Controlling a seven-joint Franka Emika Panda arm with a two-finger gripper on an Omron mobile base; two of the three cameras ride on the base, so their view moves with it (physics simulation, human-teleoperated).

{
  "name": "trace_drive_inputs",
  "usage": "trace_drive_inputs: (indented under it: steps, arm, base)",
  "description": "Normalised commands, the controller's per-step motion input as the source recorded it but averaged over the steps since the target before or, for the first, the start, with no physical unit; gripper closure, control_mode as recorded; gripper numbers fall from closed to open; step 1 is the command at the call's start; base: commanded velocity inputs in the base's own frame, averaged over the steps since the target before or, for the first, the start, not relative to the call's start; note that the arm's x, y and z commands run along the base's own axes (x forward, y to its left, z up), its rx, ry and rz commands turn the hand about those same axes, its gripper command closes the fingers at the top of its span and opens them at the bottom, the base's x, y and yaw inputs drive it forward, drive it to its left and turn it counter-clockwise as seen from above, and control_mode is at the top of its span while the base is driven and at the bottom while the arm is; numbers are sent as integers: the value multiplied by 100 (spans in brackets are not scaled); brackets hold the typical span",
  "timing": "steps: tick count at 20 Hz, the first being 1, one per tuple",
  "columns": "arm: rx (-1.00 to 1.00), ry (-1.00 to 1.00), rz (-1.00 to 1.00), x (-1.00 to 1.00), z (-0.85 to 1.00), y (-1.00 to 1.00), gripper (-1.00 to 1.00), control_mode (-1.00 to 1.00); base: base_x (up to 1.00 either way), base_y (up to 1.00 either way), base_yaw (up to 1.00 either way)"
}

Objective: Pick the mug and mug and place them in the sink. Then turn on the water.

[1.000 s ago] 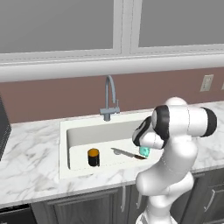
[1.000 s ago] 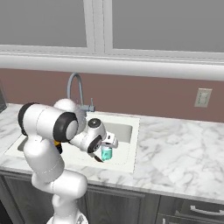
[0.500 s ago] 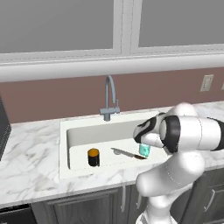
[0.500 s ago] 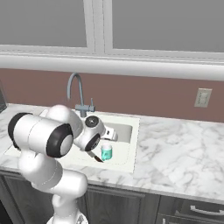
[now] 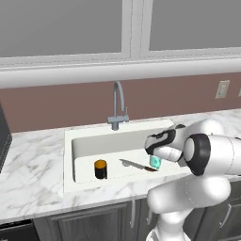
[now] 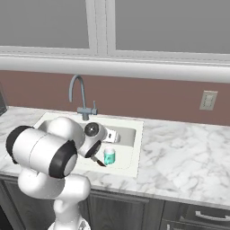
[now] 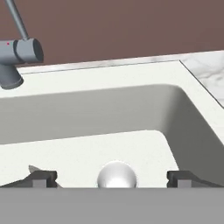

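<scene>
Both mugs stand inside the sink. The black mug with its orange inside is at the left of the basin floor. At the right end stands the teal mug. My gripper hovers just above and behind the teal mug, open and empty, its two fingertips spread wide. It points at the basin's back wall. The grey gooseneck faucet rises behind the sink, and its base and lever sit at upper left in the hand view. No water runs.
A knife lies on the basin floor between the mugs. The teal mug's round white inside shows low in the hand view. Marble counter stretches to the right. A wall outlet is on the backsplash, under windows.
My elbow and upper arm have swung down and round toward the near counter edge. The hand has stayed open just above the teal mug. Neither mug has moved.
</scene>
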Motion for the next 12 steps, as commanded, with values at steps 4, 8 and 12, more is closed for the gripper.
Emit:
trace_drive_inputs:
  steps: [4, 8, 12]
  arm:
    - [0, -19, 0, -2, 11, 0, -100, -100]
    - [0, -17, 0, -2, 14, 0, -100, -100]
    - [0, -13, 0, -1, 18, 0, -100, -100]
  base:
    - [0, 0, 0]
    - [0, 0, 0]
    - [0, 0, 0]
